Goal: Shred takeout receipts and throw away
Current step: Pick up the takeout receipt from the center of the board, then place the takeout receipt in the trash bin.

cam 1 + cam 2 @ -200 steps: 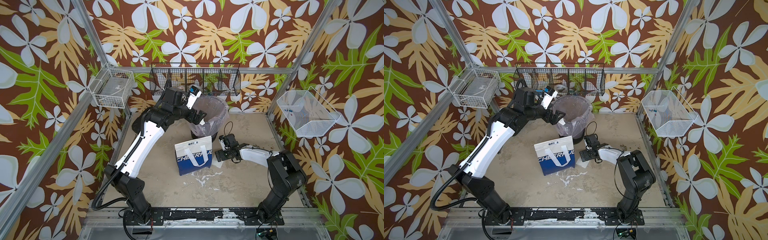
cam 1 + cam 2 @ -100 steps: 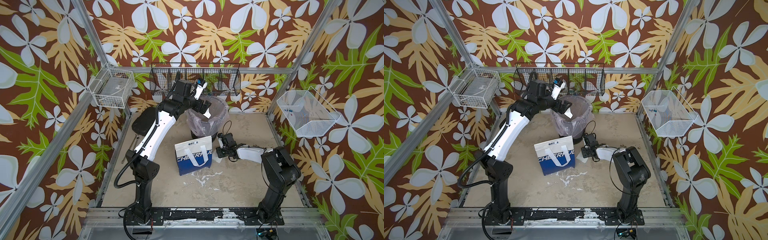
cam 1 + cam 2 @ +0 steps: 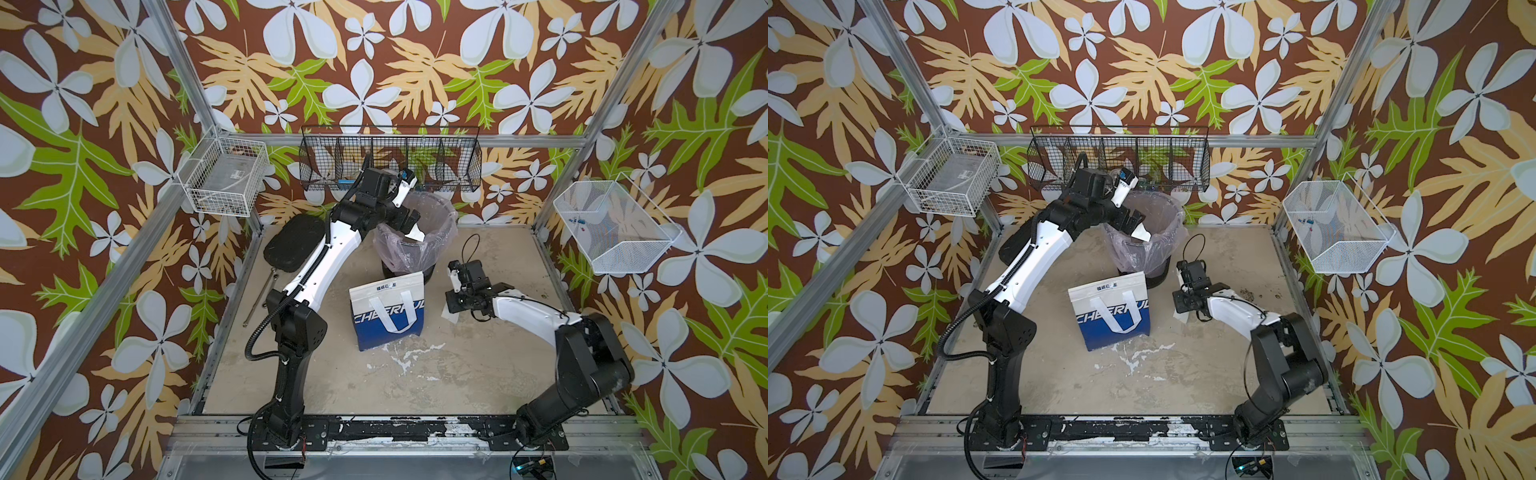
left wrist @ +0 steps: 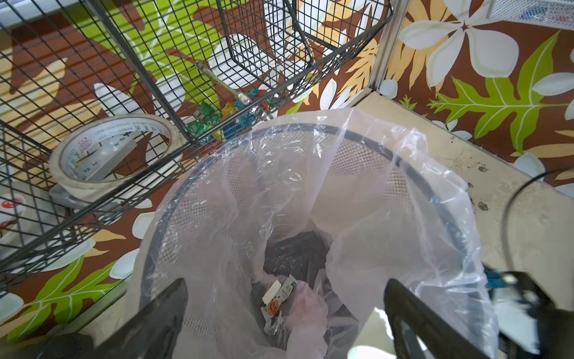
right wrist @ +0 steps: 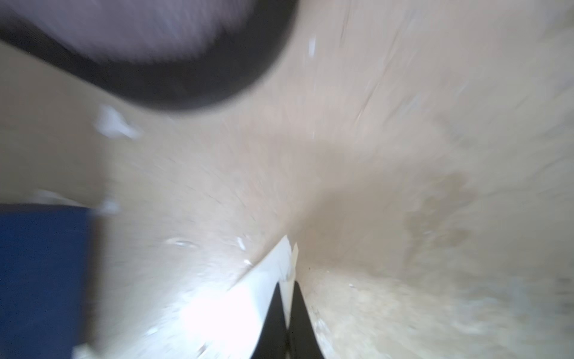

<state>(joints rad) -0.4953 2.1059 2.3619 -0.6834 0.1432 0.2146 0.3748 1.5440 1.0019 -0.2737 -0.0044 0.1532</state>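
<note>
Mid-task, roughly half done by the look of it. Left pincer (image 3: 409, 222) spread wide over the lined bin (image 3: 446, 210). White scrap (image 3: 417, 235) right at its tips, inside the bin mouth; falling or stuck to a finger, cannot tell. Straight below that pincer, at the bin bottom, only printed wrappers (image 4: 281, 295) made out, no clear white pieces.

Right pincer (image 5: 287, 281) pressed together, clamped on a torn-edged receipt piece (image 5: 264, 273). In a top view, same piece (image 3: 451, 314) directly under the pincer, low on the worktop (image 3: 478, 374). CHEERFUL tote (image 3: 386, 309) just beside that pincer, bin just beyond.

White flecks (image 3: 399, 357) near the tote: scraps or scuffs, unclear.

Likely left: clamped piece to the bin, maybe more tearing first, then any loose bits.
</note>
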